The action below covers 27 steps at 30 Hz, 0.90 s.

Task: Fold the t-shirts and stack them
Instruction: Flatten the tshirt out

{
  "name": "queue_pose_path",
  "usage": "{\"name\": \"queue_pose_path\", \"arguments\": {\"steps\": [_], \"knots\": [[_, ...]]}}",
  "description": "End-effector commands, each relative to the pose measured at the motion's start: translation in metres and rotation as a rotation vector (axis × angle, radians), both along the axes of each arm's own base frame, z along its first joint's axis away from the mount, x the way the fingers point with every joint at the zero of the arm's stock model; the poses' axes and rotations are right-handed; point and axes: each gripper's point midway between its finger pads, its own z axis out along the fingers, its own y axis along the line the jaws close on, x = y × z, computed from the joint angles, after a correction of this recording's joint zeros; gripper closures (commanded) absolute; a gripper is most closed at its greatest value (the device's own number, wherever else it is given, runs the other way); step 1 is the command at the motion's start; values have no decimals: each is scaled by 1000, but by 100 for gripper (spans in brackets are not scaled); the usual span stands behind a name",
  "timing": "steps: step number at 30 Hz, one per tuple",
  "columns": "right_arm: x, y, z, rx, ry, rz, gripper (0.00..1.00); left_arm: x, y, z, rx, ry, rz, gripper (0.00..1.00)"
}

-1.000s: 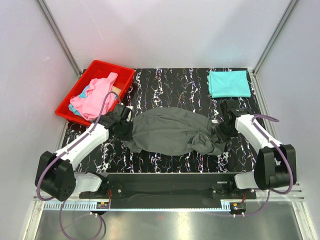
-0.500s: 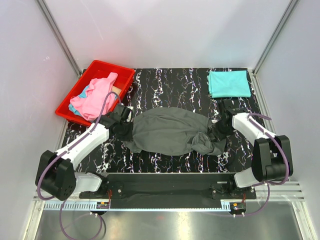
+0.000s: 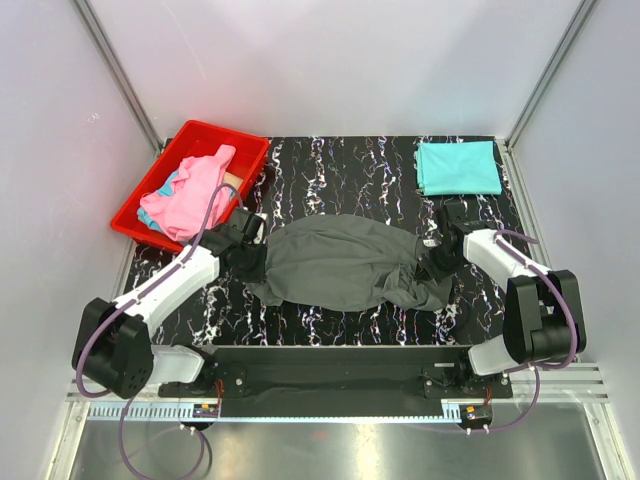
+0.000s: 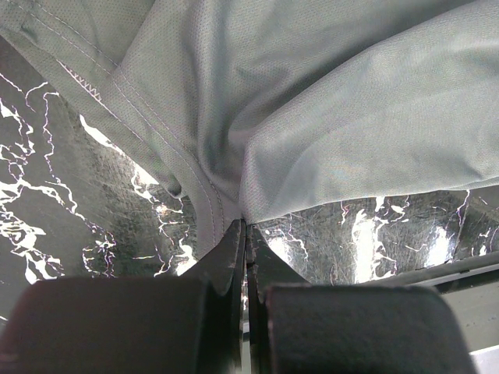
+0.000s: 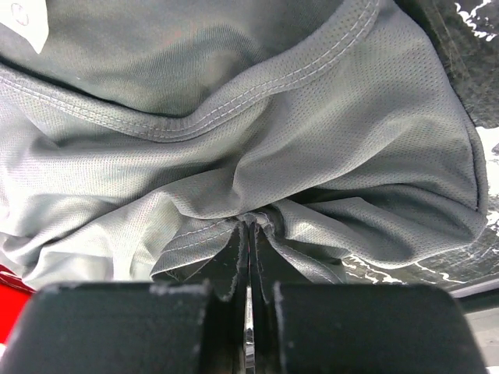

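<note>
The surface [image 3: 340, 170] is black with white marble veining. The charcoal grey t-shirt [image 3: 335, 262] shows a fine mesh weave and matching grey stitching. The teal t-shirt [image 3: 458, 167] is plain. The red bin [image 3: 160, 165] holds a pink t-shirt [image 3: 195, 190], a sliver of light blue cloth [image 3: 172, 183] and what may be a tan patch [image 3: 232, 180]. The left end effector [image 4: 245, 234] and right end effector [image 5: 249, 234] are black.

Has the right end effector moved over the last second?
Yes, slightly. Against the folded teal shirt, the right end effector, shut on the grey shirt, has edged left in the top view.
</note>
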Motion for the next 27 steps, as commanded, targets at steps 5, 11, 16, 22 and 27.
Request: {"name": "queue_pose_path", "arguments": {"steps": [5, 11, 16, 22, 27], "knots": [[13, -35, 49, -195, -132, 51, 100, 16, 0, 23, -1, -83, 6, 100], [5, -86, 183, -449, -383, 26, 100, 25, 28, 127, 74, -278, 65, 100], [-24, -107, 287, -521, -624, -46, 100, 17, 16, 218, -78, -430, 26, 100], [-55, -94, 343, -436, -853, -6, 100, -20, -28, 251, -360, -397, -134, 100], [-76, -90, 371, -396, -990, -4, 100, -36, -52, 252, -487, -345, -243, 100]]}}
